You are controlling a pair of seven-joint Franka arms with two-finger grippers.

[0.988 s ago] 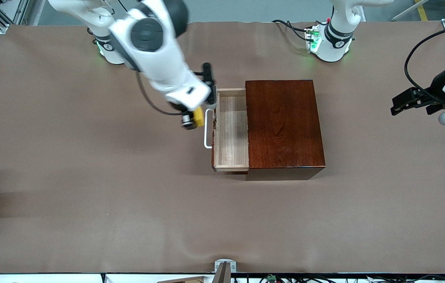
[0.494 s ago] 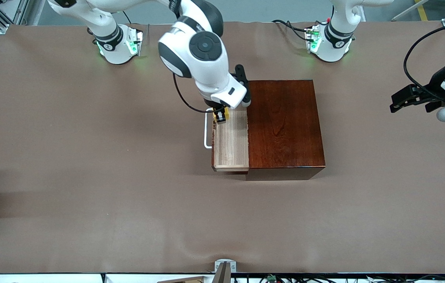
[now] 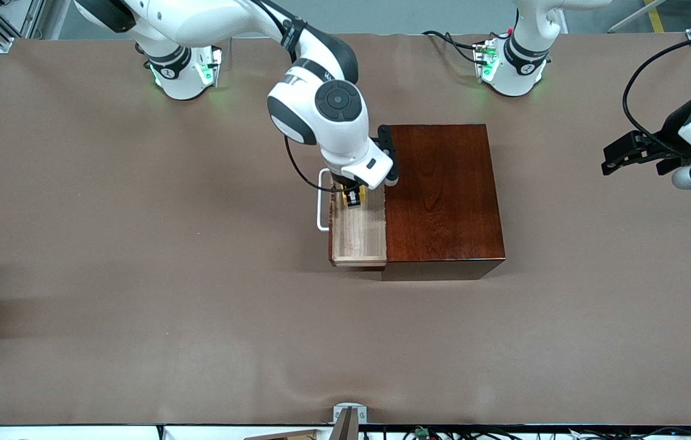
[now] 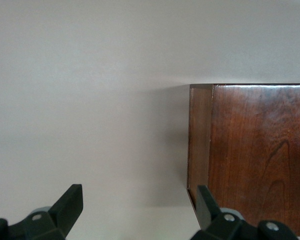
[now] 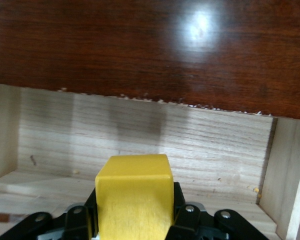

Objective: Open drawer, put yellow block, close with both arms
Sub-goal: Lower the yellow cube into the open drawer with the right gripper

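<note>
Brown table covering aside, your right gripper [image 3: 354, 197] pinches the small yellow cube [image 5: 134, 192] over the pulled-out pale-wood drawer tray [image 3: 357, 241], so lower it before releasing; your spread left gripper [image 3: 637, 153] waits well apart from the tray.

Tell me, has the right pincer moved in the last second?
Yes. The right pincer, shut on the block, has crossed from outside the handle to over the open drawer, toward the box.

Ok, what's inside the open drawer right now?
The drawer shows bare pale wood. The right pincer, shut on the yellow block, hangs over the tray. The arm covers the part farther from the front camera, but the nearer part is in plain view.
</note>
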